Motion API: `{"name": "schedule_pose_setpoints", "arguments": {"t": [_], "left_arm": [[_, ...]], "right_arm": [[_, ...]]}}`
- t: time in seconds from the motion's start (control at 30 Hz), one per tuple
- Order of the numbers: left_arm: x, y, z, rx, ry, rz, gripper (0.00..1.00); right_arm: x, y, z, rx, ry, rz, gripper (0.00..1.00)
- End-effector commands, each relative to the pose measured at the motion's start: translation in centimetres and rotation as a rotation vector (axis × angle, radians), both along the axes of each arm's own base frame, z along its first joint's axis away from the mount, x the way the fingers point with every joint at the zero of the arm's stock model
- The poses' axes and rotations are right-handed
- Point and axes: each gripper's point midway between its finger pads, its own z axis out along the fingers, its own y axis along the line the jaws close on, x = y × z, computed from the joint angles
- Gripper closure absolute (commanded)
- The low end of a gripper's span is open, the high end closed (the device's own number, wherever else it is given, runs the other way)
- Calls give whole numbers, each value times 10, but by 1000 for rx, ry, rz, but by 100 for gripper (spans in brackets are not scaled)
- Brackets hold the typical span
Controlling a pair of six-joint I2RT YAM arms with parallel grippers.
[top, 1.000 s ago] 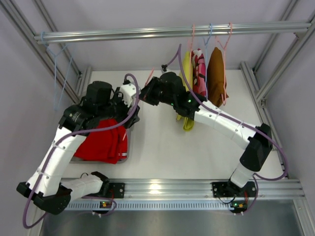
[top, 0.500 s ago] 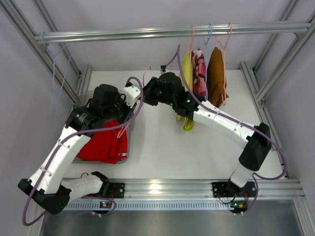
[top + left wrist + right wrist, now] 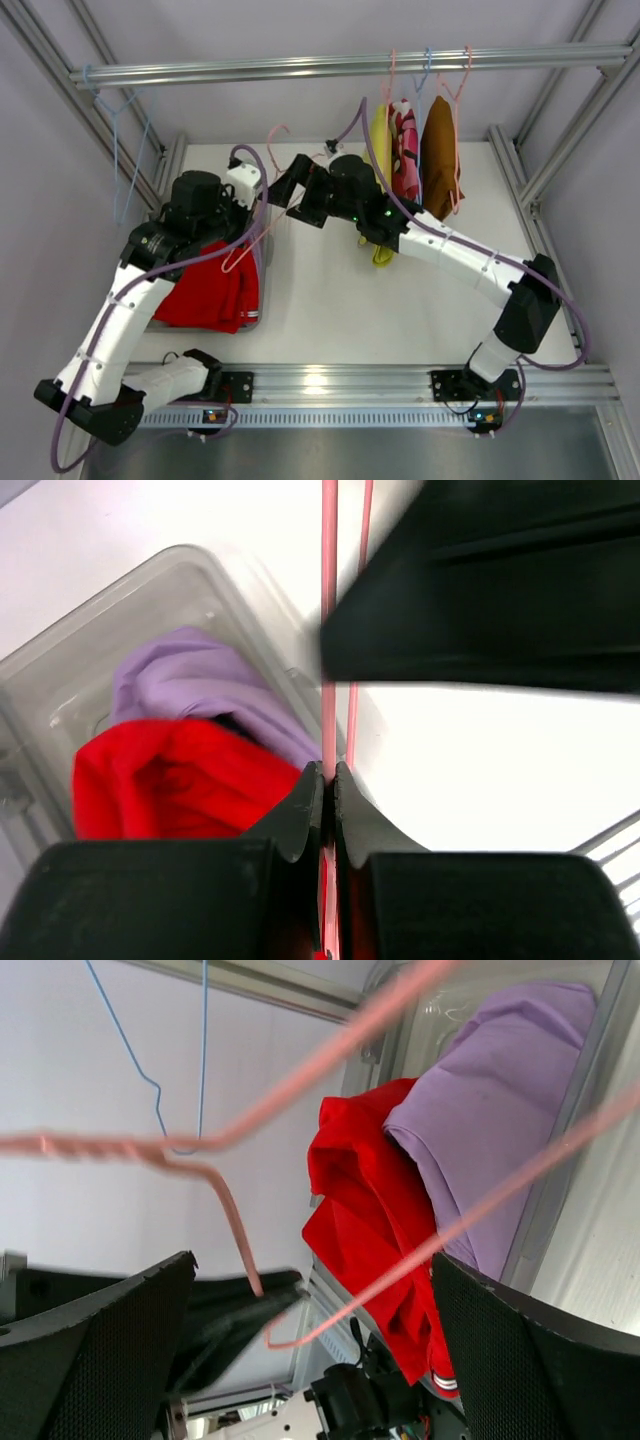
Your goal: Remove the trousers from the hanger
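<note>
Trousers: 2 lie in the clear bin on the left of the table, the red pair in front and the lilac pair beside it, touching it. The yellow-green pair hangs from the rail, its middle hidden behind the right arm. Next to it on the rail hang a patterned red garment and a brown one.

The left gripper is above the bin, jaws pinched tight on the wire of a pink hanger. The right gripper is just beside it with its jaws spread wide. The hanger's wires cross the gap between them; whether they touch a finger I cannot tell. A blue hanger hangs at the rail's left end.
</note>
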Motion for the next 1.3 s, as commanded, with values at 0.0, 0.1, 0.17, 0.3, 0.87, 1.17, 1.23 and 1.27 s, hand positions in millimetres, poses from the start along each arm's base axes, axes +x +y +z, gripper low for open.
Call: {"name": "schedule_pose_setpoints", "arguments": {"t": [0.0, 0.1, 0.17, 0.3, 0.87, 1.17, 1.23, 1.27], "left_arm": [[0, 19, 20, -76, -54, 93, 100], [-4, 42, 17, -94, -37, 178, 100], [-6, 64, 16, -97, -35, 259, 100], [-12, 96, 31, -82, -80, 384, 100], [25, 143, 134, -78, -203, 526, 100], [65, 201, 121, -123, -116, 616, 100], [70, 211, 119, -130, -114, 631, 100], [76, 215, 119, -126, -120, 632, 100]], "right_arm": [[-13, -14, 58, 106, -139, 26, 1], [-19, -26, 65, 108, -182, 34, 0], [-26, -34, 77, 130, -234, 56, 0], [-40, -46, 99, 136, -389, 99, 0], [-63, -87, 122, 68, -642, 108, 0], [-63, -100, 120, 55, -649, 98, 0], [-63, -103, 120, 55, -651, 96, 1], [-63, -104, 117, 53, -647, 97, 0]]}}
